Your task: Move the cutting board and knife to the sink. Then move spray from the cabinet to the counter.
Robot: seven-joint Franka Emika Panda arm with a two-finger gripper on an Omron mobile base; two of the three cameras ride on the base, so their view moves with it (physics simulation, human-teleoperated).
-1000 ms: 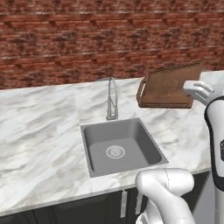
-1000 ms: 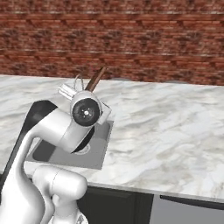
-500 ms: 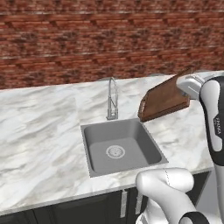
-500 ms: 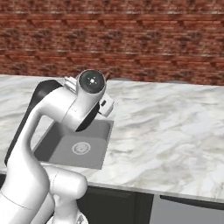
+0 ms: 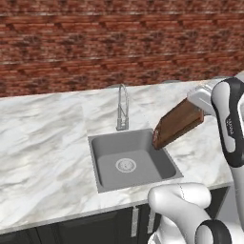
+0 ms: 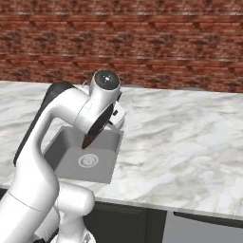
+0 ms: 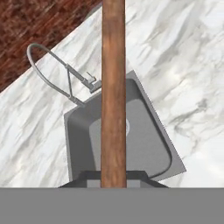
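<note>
Hand view: the gripper [image 7: 113, 183] is clamped tight on the near end of the cutting board [image 7: 113, 87], which runs edge-on straight away from the camera. Beyond it lies the sink [image 7: 148, 144], with the faucet [image 7: 61, 74] arching at its far rim. In the left base view the board [image 5: 177, 125] hangs tilted, its low end over the basin's right edge [image 5: 169, 159], clear of the counter [image 5: 43, 143]. Behind stands a brick wall [image 5: 95, 43].
</note>
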